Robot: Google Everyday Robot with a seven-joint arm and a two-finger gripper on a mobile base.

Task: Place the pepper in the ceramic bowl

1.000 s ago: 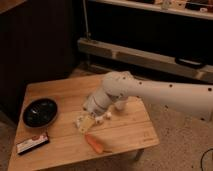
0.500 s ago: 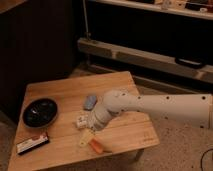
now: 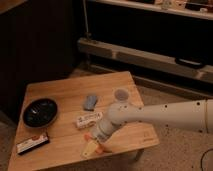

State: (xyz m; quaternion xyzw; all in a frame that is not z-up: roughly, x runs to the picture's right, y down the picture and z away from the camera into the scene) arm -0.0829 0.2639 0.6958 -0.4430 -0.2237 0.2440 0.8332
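The pepper (image 3: 102, 147) is a small orange-red tapered piece lying near the front edge of the wooden table (image 3: 60, 87). My gripper (image 3: 91, 146) is down right over it, at the end of the white arm (image 3: 150, 116) that reaches in from the right, and hides most of it. The ceramic bowl (image 3: 40, 111) is black, wide and shallow. It sits at the table's left side, well to the left of the gripper, with nothing orange showing in it.
A white labelled bottle (image 3: 89, 119) lies on its side just behind the gripper. A blue-grey object (image 3: 90, 102) and a small cup (image 3: 120, 94) are further back. A flat packet (image 3: 33, 143) lies at the front left corner. Dark shelving stands behind.
The arm has swung from the middle of the table down toward the front edge, and the gripper now sits over the pepper. The bowl and bottle have stayed in place.
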